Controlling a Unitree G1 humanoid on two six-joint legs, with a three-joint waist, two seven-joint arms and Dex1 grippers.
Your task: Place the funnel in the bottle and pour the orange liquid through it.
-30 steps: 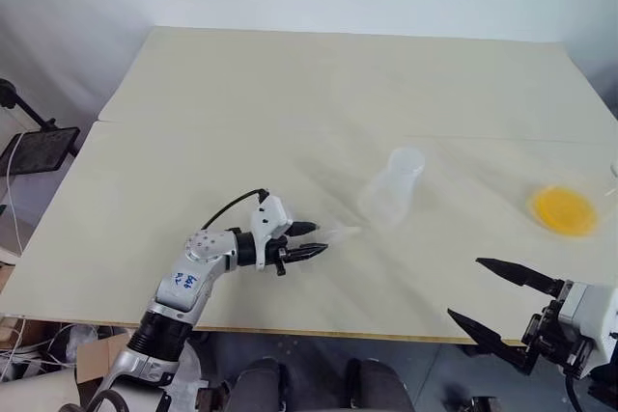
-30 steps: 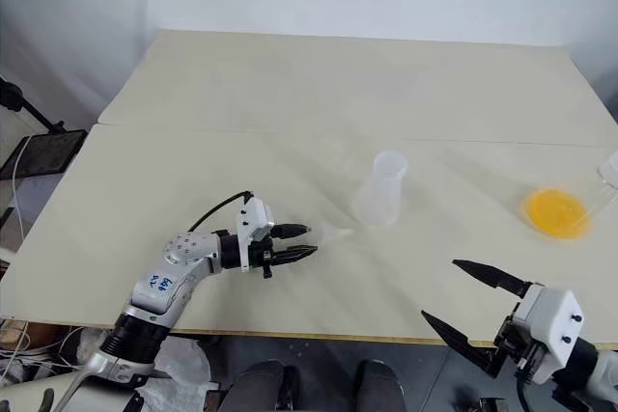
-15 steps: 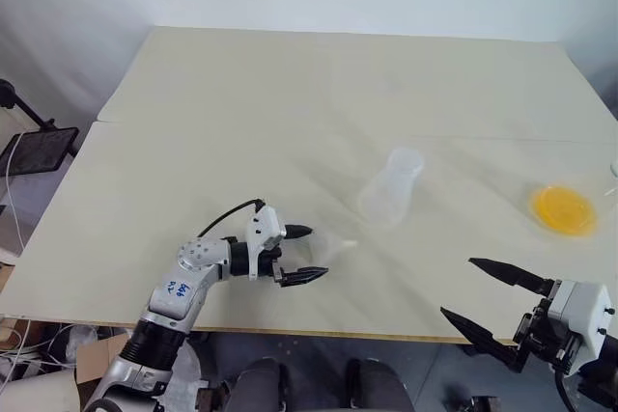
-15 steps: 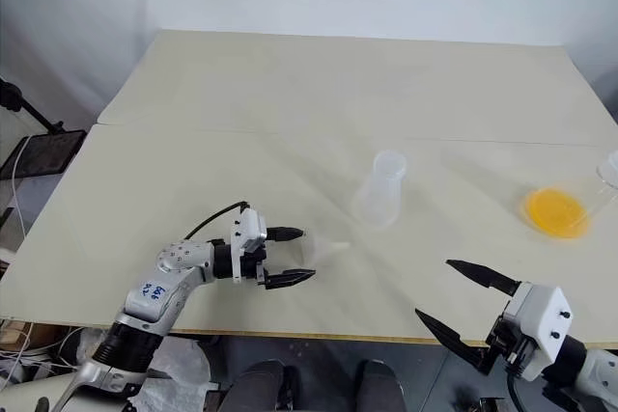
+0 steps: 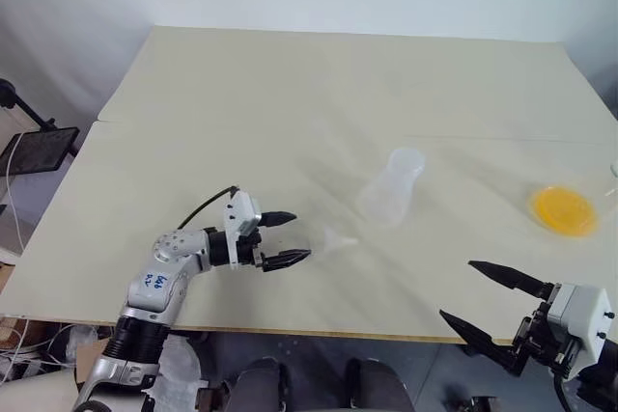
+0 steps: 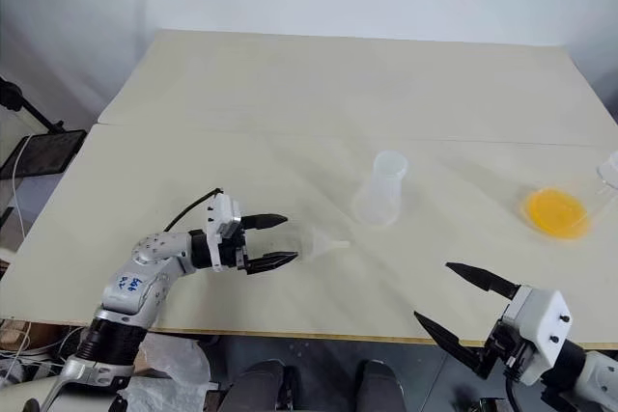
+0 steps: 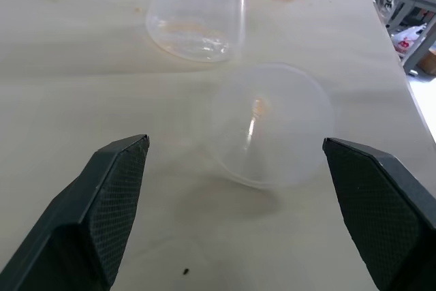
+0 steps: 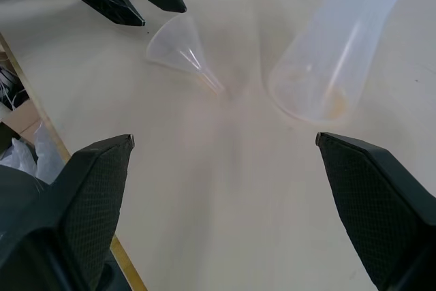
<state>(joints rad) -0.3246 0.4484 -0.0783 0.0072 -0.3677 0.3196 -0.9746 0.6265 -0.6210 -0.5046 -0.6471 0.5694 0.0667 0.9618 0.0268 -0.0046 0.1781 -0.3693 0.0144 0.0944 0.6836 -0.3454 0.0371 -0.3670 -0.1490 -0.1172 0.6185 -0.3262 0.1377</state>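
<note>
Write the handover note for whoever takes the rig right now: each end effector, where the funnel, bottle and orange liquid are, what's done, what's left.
Left end effector: open, holding nothing, just short of the funnel's wide mouth.
Right end effector: open, holding nothing, at the table's near edge.
Funnel: lying on its side on the table, stem towards the bottle.
Bottle: upright mid-table, nothing in its neck.
Orange liquid: in its clear flask towards the table's right edge, untouched.
Done: nothing.
Left: grasp the funnel, seat it in the bottle, pour the liquid through.

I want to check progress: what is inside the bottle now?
Nothing visible: the bottle stands clear, without the funnel, which lies on the table beside it.
</note>
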